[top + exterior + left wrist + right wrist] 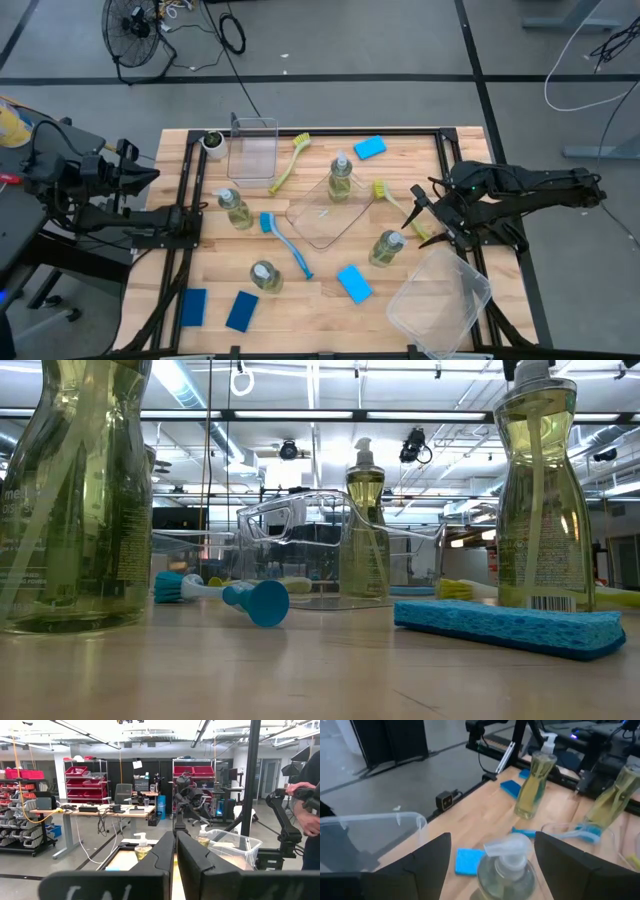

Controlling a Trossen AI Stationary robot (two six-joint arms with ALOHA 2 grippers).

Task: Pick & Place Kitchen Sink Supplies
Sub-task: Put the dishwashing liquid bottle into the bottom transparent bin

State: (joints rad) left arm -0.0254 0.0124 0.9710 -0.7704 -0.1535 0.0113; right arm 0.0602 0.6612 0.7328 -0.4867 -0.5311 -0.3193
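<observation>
Currently the right hand (428,213) is held spread wide over the counter (400,290), with the pump of one bottle (506,870) seen between its fingers (427,860); nothing is pinched. That bottle (386,248) stands just beside the large clear bin (440,300). The left hand (175,865) is parked off the counter's left edge, fingers pressed together, empty. Other bottles are placed on the flat clear tray (325,215), near the left edge (236,208) and near the front (265,276). The blue brush (285,240) lies between them. One yellow-green brush (288,160) rests against the small clear bin (252,148), the other (398,205) lies near the right hand. Blue sponges are located at the back (369,148), front centre (353,283) and front left (194,306) (241,311).
</observation>
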